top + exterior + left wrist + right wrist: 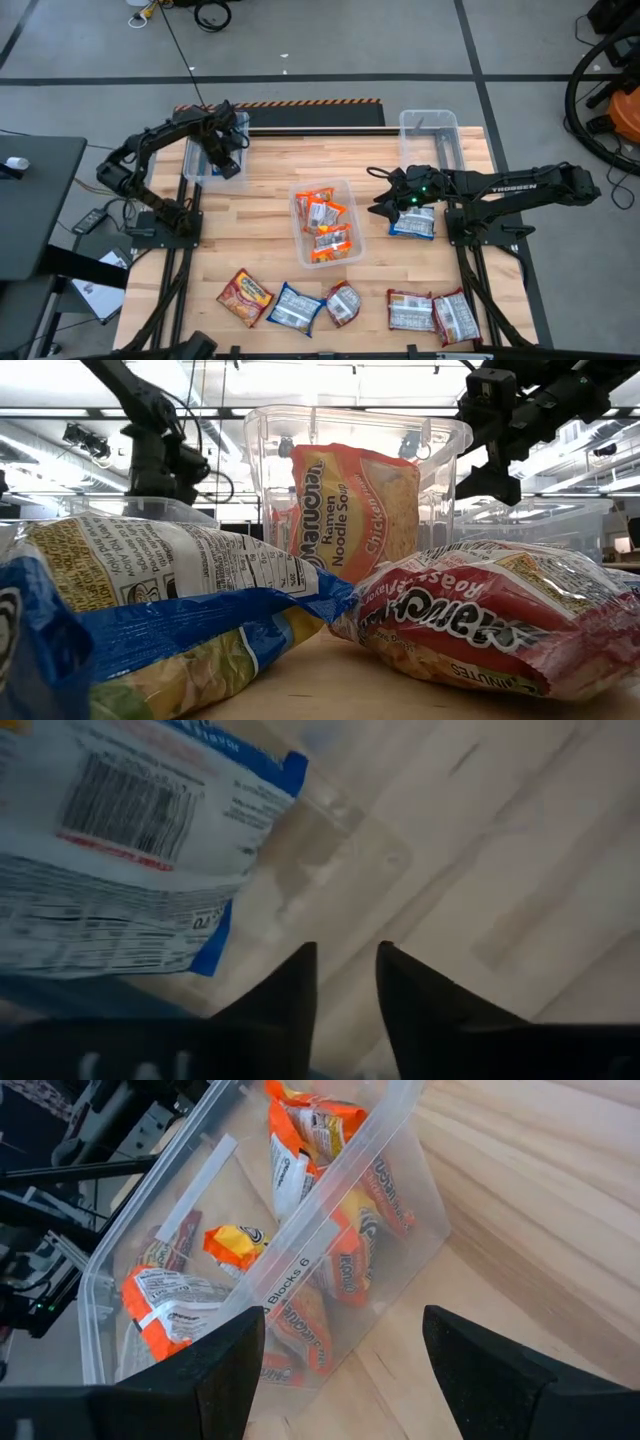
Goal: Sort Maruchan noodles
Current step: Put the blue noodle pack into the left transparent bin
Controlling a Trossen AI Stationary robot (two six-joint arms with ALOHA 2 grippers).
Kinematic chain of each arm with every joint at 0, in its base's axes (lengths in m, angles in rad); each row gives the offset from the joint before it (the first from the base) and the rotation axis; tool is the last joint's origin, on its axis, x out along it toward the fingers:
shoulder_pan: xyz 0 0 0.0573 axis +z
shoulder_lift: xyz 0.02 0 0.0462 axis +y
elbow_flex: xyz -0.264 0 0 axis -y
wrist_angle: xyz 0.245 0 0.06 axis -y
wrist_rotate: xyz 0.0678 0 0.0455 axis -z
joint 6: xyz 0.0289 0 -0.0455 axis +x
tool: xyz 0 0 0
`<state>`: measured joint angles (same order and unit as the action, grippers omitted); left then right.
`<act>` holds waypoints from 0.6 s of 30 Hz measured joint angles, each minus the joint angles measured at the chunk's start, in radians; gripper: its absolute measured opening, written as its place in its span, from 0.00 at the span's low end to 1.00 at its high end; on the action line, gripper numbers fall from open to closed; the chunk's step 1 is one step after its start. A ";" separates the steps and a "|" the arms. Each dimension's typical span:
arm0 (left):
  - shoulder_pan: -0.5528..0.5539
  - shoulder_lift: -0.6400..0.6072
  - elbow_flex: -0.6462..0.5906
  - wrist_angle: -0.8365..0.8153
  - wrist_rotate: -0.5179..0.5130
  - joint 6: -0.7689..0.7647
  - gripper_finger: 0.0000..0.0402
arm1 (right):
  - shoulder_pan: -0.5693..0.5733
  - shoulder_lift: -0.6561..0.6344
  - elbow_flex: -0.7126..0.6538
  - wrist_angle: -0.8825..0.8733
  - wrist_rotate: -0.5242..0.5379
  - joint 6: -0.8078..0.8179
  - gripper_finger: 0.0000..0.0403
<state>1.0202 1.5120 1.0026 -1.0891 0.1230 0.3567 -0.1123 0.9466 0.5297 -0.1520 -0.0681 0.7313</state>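
The ramen packets lie in four places. Several orange ones (325, 225) (300, 1150) fill the clear middle bin (297, 215). A blue one (130, 850) lies in the left bin (200, 160). Another blue one (413, 222) lies flat on the table. My left gripper (228, 160) (347, 952) hovers over the left bin, open by a narrow gap, holding nothing. My right gripper (382, 200) (345, 1330) is partly open above bare table, between the middle bin's right wall and the blue packet.
Along the near edge lie an orange-red packet (245, 297), a blue one (292, 308), a red one (343, 303) and two dark red ones (410, 310) (455, 315). A third clear bin (430, 135) stands at the far right. Bare wood lies between the bins and the near row.
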 joint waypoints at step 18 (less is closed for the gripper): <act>-0.017 0.167 -0.002 0.218 -0.188 -0.047 0.02 | 0.000 0.000 0.000 0.000 -0.003 0.037 0.69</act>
<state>1.0034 1.6793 1.0004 -0.8708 -0.0653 0.3093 -0.1127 0.9467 0.5297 -0.1516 -0.0711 0.7681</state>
